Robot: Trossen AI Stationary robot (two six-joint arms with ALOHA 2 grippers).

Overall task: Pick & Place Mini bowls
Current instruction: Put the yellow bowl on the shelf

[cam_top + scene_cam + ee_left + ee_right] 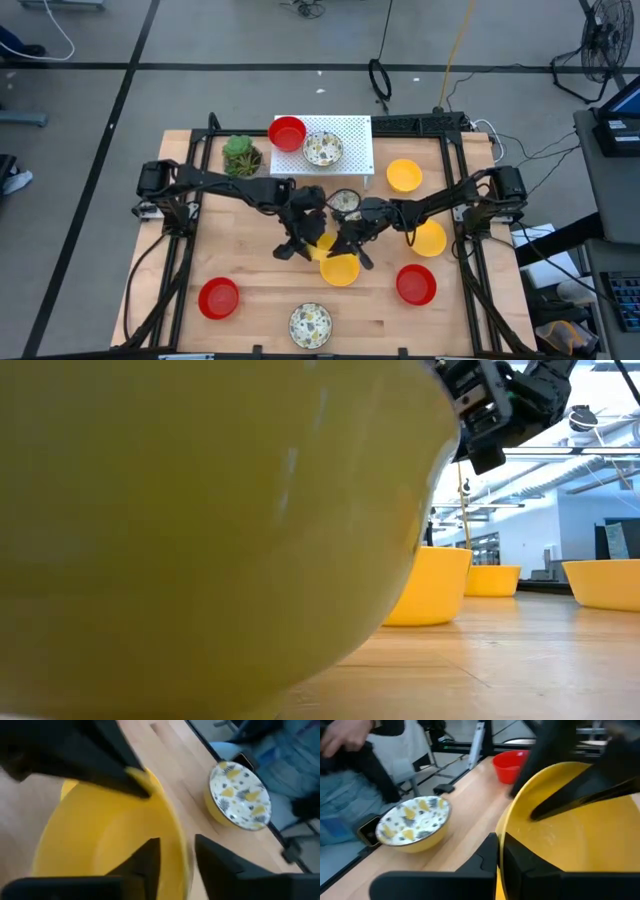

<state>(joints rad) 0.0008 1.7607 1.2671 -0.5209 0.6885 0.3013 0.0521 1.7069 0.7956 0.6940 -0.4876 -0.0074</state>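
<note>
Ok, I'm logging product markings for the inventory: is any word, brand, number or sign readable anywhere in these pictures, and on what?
None can be read.
Speckled bowl: printed leaf and dot pattern only, no lettering.
Yellow bowl, between the left pincer and right pincer: plain.
Monitor at the high view's edge: too small to read.

Bench [260, 300]: pale wood planks, smooth with a soft satin sheen and visible grain; the white rack [350, 135] on it is perforated sheet with a matt look. Yellow bowl [580, 835] held at mid-bench: smooth, glossy, plastic-like, catching highlights on its wall; the speckled bowl [241, 795] near it has a shiny glazed-looking inside with a yellow outer wall. Left gripper [175, 860] and right gripper [501, 857]: matt black fingers, plastic by the look.
</note>
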